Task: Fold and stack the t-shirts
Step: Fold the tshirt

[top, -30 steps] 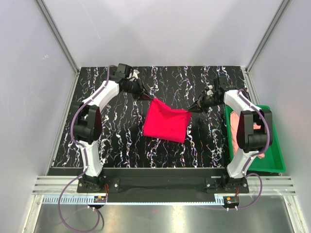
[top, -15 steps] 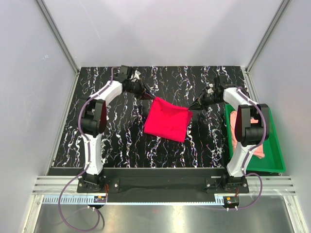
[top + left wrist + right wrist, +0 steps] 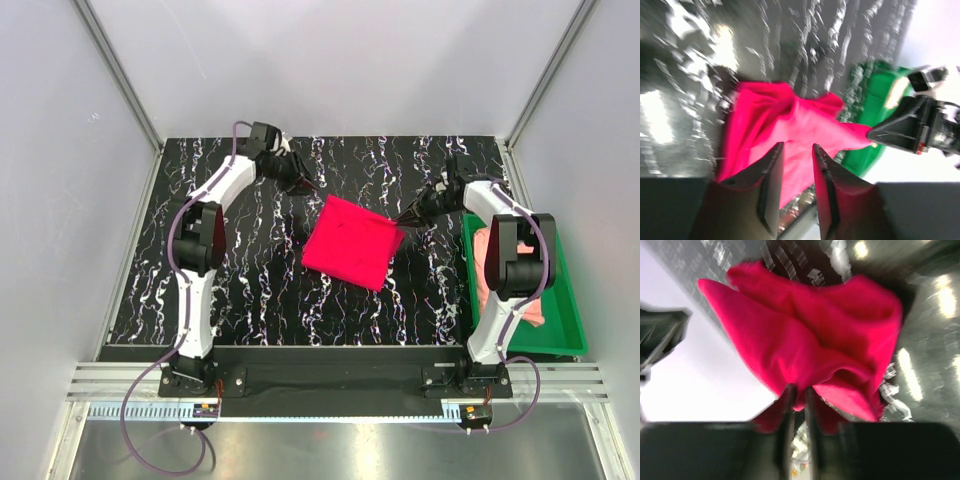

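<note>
The crimson-red t-shirt [image 3: 352, 243] lies folded in a rough square at the table's middle, its right corner lifted. My right gripper [image 3: 404, 218] is shut on that corner; in the right wrist view the red cloth [image 3: 810, 335] bunches between the narrow fingers [image 3: 799, 390]. My left gripper [image 3: 308, 187] hovers just past the shirt's far left corner, open, apart from the cloth; in the left wrist view its gap [image 3: 796, 146] holds nothing and the shirt [image 3: 790, 125] lies beyond. The salmon-pink t-shirt [image 3: 488, 262] rests in the green tray, partly hidden by my right arm.
The green plastic tray [image 3: 560, 300] stands at the table's right edge, seen too as the green tray [image 3: 875, 97] in the left wrist view. White walls and metal frame posts close in the black marbled table [image 3: 250, 290] on three sides.
My left gripper has opened, let go of the shirt's far left corner and drawn back toward the far side. The shirt has slid slightly right with my right gripper still holding it.
</note>
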`<state>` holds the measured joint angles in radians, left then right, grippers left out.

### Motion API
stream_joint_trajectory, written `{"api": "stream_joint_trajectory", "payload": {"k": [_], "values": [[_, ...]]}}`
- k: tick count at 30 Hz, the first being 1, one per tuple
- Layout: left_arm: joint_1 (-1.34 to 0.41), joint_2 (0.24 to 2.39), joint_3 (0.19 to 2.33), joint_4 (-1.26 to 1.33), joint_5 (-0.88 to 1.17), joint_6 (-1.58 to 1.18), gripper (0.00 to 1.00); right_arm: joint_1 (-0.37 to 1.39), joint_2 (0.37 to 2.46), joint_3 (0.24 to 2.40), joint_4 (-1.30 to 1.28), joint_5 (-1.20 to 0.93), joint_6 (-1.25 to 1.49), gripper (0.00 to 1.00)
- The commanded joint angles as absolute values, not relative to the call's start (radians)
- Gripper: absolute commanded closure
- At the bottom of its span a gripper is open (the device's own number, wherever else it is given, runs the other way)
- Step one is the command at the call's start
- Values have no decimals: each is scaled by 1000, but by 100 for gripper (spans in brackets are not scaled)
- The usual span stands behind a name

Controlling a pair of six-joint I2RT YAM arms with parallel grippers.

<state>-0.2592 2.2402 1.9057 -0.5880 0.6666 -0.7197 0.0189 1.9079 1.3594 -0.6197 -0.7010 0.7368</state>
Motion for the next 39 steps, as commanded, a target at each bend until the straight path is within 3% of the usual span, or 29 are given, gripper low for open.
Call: {"api": "stream_joint_trajectory", "payload": {"k": [1,5,7,9,11,14,17,18,22,27,39], "values": [[-259,2220,2066,-748,455,-539,65,6,1922,1379,-580,-525,707,73],[-268,2111,2014,-816,391,-424,55,6,1951,1466,-669,-486,628,66],[-279,2034,1894,-798,429,-414,55,6,1947,1463,-666,-488,630,68],[-296,1987,1811,-755,468,-405,55,6,1948,1456,-661,-508,652,88],[-339,1933,1688,-718,514,-400,55,5,1936,1436,-649,-523,675,92],[-411,1881,1587,-712,482,-370,55,6,1901,1422,-676,-505,654,84],[-445,1835,1516,-681,448,-364,53,6,1859,1376,-696,-502,605,66],[-445,1830,1491,-681,434,-362,51,5,1832,1352,-689,-508,594,53],[-446,1848,1463,-683,410,-289,47,6,1775,1246,-622,-526,543,34],[-440,1890,1488,-673,371,-255,46,6,1772,1175,-537,-523,531,33],[-396,1896,1499,-669,419,-285,46,46,1904,1261,-459,-505,529,30]]}}
